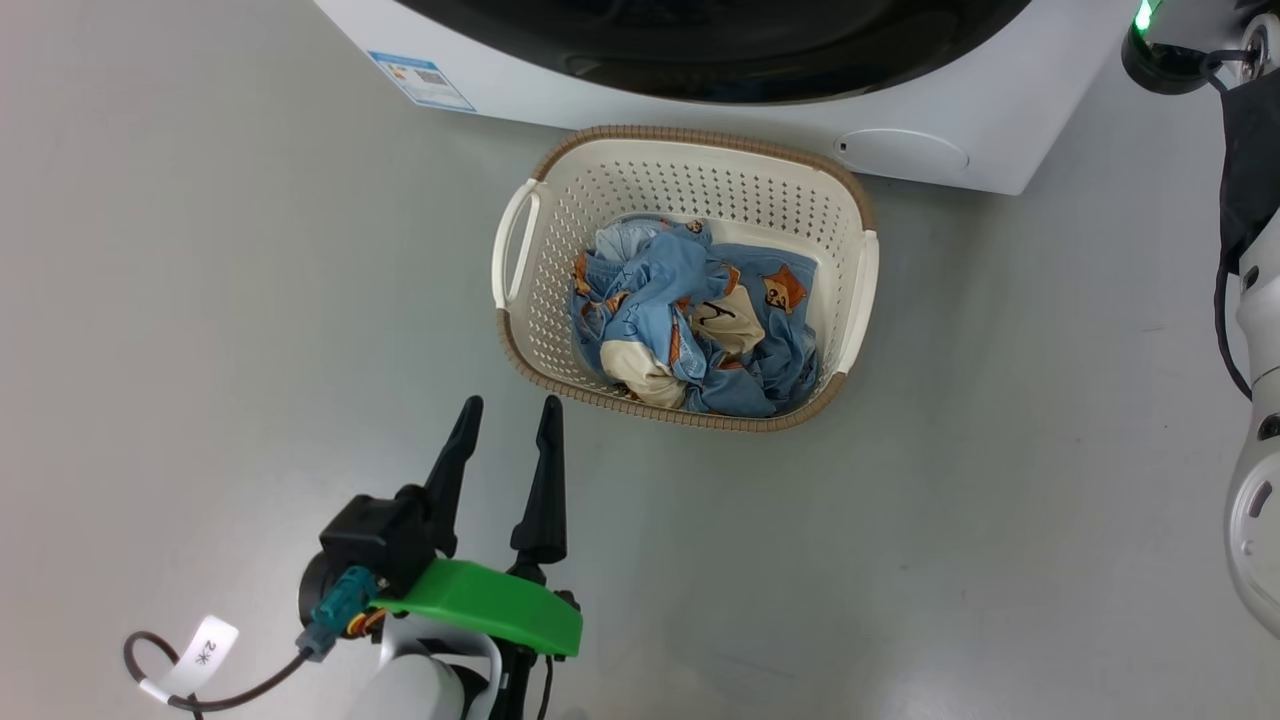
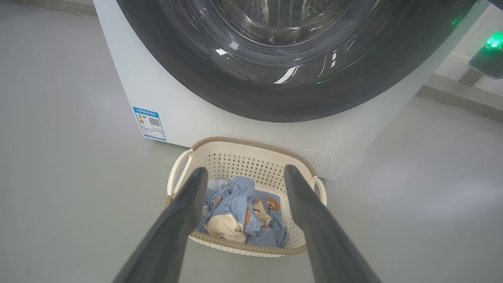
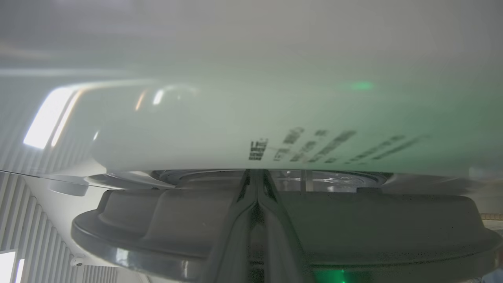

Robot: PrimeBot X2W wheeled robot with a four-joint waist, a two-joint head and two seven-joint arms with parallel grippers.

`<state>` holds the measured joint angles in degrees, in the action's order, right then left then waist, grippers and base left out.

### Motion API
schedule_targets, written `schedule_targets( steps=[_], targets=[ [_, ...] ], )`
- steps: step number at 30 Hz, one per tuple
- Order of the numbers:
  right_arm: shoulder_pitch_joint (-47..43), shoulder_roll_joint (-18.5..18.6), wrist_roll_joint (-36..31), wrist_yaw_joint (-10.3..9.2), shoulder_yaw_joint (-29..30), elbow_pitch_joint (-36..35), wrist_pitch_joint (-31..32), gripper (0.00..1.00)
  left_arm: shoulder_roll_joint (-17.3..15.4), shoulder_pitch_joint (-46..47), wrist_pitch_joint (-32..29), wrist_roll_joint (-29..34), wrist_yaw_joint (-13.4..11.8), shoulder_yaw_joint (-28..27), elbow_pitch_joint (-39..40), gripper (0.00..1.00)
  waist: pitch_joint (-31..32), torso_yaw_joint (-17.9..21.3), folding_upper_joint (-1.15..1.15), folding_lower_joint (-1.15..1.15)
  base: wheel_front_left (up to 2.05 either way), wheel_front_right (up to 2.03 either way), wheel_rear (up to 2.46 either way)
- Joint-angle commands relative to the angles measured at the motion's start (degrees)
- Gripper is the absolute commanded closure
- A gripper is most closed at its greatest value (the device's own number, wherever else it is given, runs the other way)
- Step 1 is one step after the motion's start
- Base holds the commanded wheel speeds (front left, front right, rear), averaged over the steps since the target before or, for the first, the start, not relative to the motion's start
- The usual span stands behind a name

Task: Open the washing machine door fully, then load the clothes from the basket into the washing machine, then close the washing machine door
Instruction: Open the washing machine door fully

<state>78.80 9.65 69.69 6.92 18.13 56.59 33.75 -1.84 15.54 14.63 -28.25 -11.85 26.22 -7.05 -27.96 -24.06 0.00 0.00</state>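
The washing machine door (image 2: 275, 98) stood slightly ajar on the washing machine (image 2: 188, 114) at the top of the frame, so I judged the opening not done yet. The right gripper (image 3: 256, 177), pinched closed on nothing, had its tips at the door's edge. The left gripper (image 1: 510, 405) hung wide open and empty, lower left. The clothes (image 1: 690, 320) lay in the basket (image 1: 700, 135), centre frame.

One washing machine (image 1: 520, 85) is standing in frame, wearing one round door (image 2: 275, 98) and one blue label sticker (image 1: 420, 80). One basket (image 1: 700, 140) is sitting before it, showing two side handles (image 1: 512, 245), and one crumpled bundle of clothes (image 1: 690, 320) is lying inside.
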Motion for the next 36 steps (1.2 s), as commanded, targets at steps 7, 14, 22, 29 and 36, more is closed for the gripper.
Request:
schedule_targets(
  steps=[7, 14, 22, 29, 36],
  targets=[
    [2.5, -2.6, -0.7, 0.57, 0.7, 1.3, 3.7, 1.0, -1.0, 0.9, 0.4, -0.2, -0.6, -1.4, 1.5, 0.0, 0.0, -0.1, 0.0, 0.0, 0.0, 0.0, 0.0],
    [2.1, -3.0, -1.9, 0.57, 1.4, 1.7, 4.6, 1.0, -1.0, 0.9, 0.4, -0.2, -0.6, -1.6, 1.5, 0.0, 0.3, 0.1, 0.0, 0.0, 0.0, 0.0, 0.0],
    [0.8, -3.9, -2.7, 0.57, 2.3, 1.2, 5.3, 1.0, -1.0, 1.0, 0.4, -0.2, -0.6, -1.7, 1.3, 0.0, 0.9, 0.4, 0.0, 0.0, 0.0, 0.0, 0.0],
    [-0.2, -4.6, -3.4, 0.57, 3.0, 1.2, 5.9, 1.0, -1.0, 1.1, 0.4, 0.0, -0.6, -1.5, 1.2, 0.0, 1.4, 0.8, 0.0, 0.0, 0.0, 0.0, 0.0],
    [-1.6, -5.2, -4.4, 0.57, 3.6, 0.7, 7.2, 1.0, -1.0, 0.9, 0.4, 0.3, -0.5, -1.7, 1.1, 0.0, 2.1, 1.2, 0.0, 0.0, 0.0, 0.0, 0.0]
  ],
)
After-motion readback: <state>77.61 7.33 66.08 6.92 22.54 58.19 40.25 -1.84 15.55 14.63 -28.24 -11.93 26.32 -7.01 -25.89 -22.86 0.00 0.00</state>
